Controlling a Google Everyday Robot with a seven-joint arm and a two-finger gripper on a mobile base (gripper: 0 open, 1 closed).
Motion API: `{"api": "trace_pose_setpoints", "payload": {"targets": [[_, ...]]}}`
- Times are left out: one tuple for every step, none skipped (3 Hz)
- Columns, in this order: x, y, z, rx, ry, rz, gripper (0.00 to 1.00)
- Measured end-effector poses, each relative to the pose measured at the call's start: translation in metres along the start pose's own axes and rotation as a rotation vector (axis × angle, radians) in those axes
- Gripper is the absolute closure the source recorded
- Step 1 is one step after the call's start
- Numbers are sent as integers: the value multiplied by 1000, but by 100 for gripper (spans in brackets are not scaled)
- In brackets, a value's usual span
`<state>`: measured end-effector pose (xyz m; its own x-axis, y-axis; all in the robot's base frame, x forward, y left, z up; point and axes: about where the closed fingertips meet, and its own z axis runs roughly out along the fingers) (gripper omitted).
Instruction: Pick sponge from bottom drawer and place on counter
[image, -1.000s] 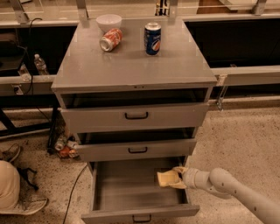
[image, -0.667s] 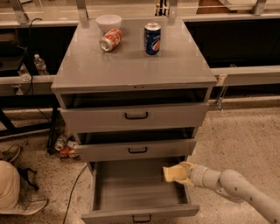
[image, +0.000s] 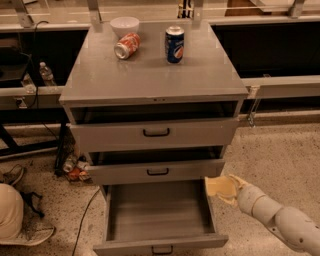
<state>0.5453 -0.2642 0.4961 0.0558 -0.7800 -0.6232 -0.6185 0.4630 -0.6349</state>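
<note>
The bottom drawer (image: 159, 215) is pulled wide open and its inside shows nothing. My cream gripper (image: 226, 189) is at the drawer's right rim, just outside and above it, on an arm that comes in from the lower right. It is shut on the pale yellow sponge (image: 216, 186), which it holds in the air beside the middle drawer's right end. The counter (image: 150, 75) is the grey cabinet top, well above the gripper.
On the counter's far part stand a white bowl (image: 124, 25), an orange can lying on its side (image: 127, 45) and an upright blue can (image: 174, 44). The top drawer (image: 156, 132) and middle drawer (image: 157, 171) are slightly open. Clutter and a cable lie on the floor at the left.
My gripper has lifted the sponge up and to the right, from inside the bottom drawer to just past its right rim.
</note>
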Motion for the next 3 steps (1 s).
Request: {"api": "trace_pose_setpoints", "payload": {"targets": [[5,-5,-11,30,13,11,100],[3,-4,-7,22,8,10,100],[-4,-13,-10,34,8,-5,100]]}}
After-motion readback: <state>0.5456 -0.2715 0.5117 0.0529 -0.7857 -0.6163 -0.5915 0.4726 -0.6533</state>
